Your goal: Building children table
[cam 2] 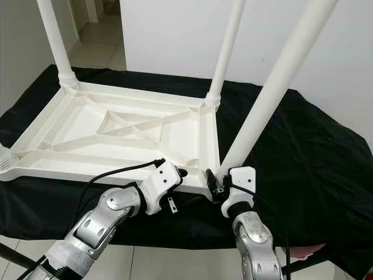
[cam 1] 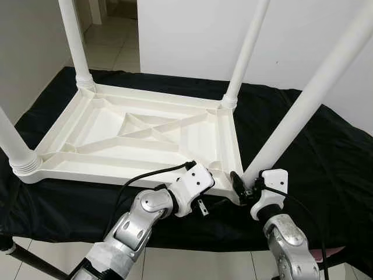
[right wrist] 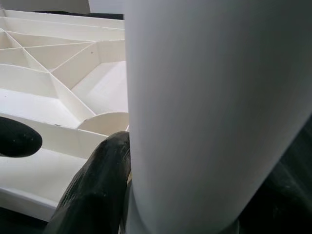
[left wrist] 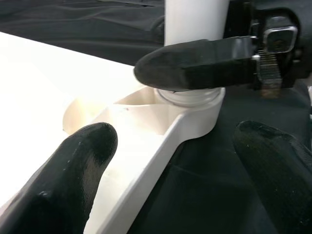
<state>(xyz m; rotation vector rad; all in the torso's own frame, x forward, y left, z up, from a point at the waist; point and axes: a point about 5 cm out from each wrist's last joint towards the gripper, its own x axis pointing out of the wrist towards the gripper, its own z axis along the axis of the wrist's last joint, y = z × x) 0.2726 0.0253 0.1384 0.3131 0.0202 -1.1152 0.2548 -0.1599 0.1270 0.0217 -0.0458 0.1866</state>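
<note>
A white plastic table top [cam 1: 116, 175] lies upside down on a black cloth [cam 1: 315, 157], with its four legs pointing up. The near right leg [cam 1: 303, 105] leans away to the right from its corner socket [left wrist: 195, 105]. My right gripper [cam 1: 242, 184] is shut on this leg just above the socket, and one of its fingers [left wrist: 195, 63] crosses the leg's base. My left gripper [left wrist: 175, 175] is open beside it and straddles the table's near rim [left wrist: 156, 161], one finger [left wrist: 73, 185] over the inside and the other over the cloth.
The other three legs stand at the far left [cam 1: 76, 41], far right [cam 1: 245, 52] and near left [cam 1: 11, 140] corners. A white wall [cam 1: 186, 35] rises behind the covered surface. Tiled floor [cam 1: 116, 46] shows at the far left and below the front edge.
</note>
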